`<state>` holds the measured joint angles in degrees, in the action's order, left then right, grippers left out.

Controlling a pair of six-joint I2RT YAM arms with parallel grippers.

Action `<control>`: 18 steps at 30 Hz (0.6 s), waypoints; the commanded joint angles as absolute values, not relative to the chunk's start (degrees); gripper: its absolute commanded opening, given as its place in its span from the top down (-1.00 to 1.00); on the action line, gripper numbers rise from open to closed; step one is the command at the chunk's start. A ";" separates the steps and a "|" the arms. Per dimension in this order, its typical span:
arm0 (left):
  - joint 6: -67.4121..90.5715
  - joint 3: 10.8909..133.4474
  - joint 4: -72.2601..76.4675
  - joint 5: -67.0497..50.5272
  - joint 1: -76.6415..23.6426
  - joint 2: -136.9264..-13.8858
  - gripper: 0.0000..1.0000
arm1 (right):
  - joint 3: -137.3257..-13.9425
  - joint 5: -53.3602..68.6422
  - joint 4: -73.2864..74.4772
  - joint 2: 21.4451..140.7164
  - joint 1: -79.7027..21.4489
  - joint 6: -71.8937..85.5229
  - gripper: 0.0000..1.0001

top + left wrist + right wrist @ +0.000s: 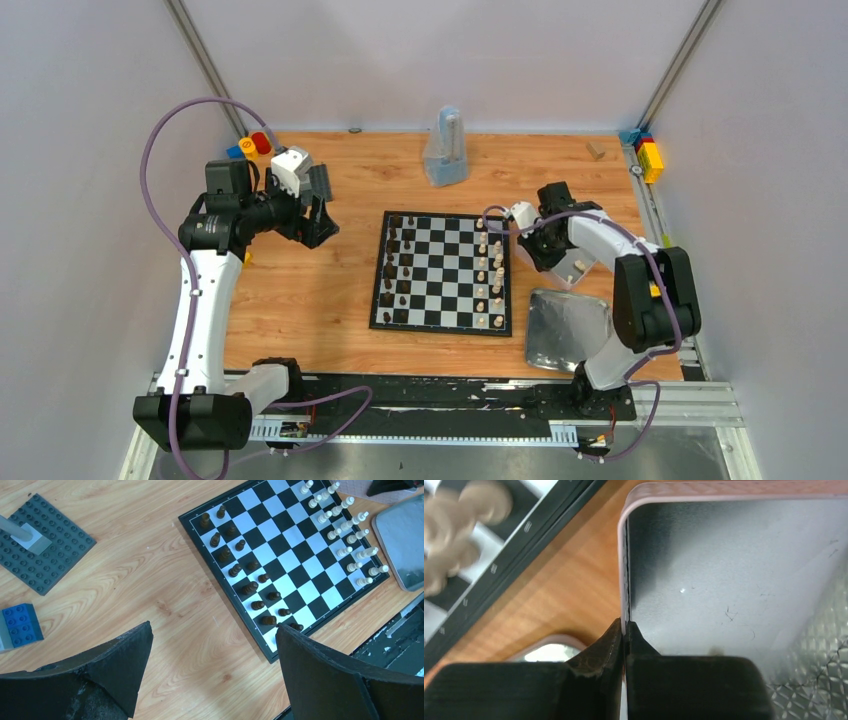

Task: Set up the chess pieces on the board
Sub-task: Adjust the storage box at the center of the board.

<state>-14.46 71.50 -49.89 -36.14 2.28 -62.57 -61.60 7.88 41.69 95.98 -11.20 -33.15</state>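
From above, we see the board in the middle of the table. The dark chess pieces stand in two files along its left edge and the pale chess pieces in two files along its right edge. We judge the set-up done or nearly so. The right gripper reaches down just beyond the board's right edge onto the far tray, and the near tray lies closer to the arm bases. The left gripper hangs well left of the board. A bagged object and toy blocks sit at the far edge, clear of the work. In the left wrist view, we find that claw spread wide and holding nothing. It is over bare wood near the board's corner, with a grey studded baseplate and a blue block off to one side. We cannot confirm from here that every square is filled. In the right wrist view, the fingers are pinched tight on the thin rim of the far tray, which from above shows a couple of pale pieces inside. We take the step in hand to be clearing that tray. The next move calls for lifting it without letting the rim slip and swinging it away from the pale files, which stand close enough to be knocked over.
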 commanded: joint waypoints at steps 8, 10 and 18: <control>-16.10 71.69 -49.29 -37.95 2.64 -62.31 -1.00 | -51.46 8.91 45.36 81.36 -11.41 -52.07 0.88; -16.02 71.52 -49.17 -37.92 2.63 -62.27 -1.00 | -52.34 9.47 45.82 80.70 -11.19 -51.48 0.69; -15.83 71.49 -48.89 -37.91 2.57 -62.30 -1.00 | -57.16 13.77 46.26 80.07 -8.63 -42.62 0.06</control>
